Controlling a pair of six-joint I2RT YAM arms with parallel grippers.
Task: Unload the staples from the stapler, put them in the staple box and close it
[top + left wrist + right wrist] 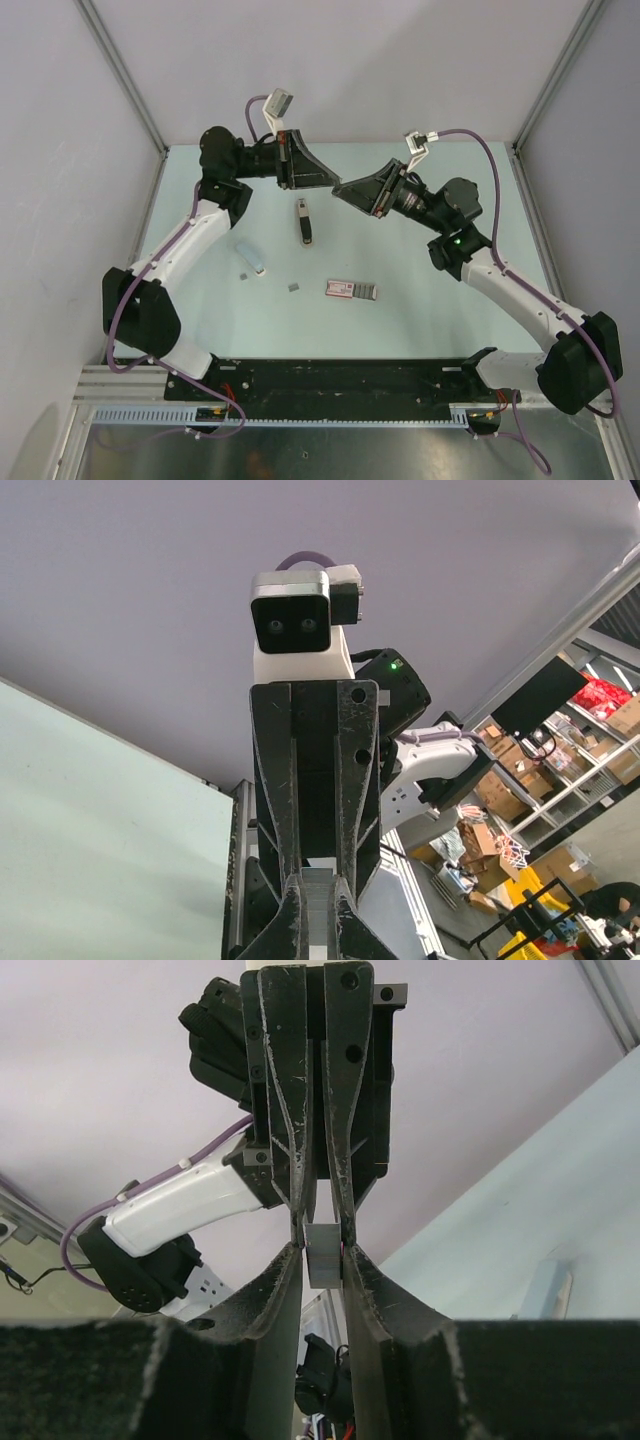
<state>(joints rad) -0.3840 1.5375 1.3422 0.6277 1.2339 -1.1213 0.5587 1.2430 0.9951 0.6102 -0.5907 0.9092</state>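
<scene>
Item: staples [323, 1260], grey block clenched in left claw, raised just beyond the stapler [304, 222] (long axis near-to-far on counter [420, 300]); right claw still closing on them.

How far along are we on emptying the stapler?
Done: loose staple pieces lie on the table near the stapler. In hand: the left gripper pinches a grey staple block, the right gripper still closing on it. Left: set it down; whether the stapler is empty can't be seen.
</scene>
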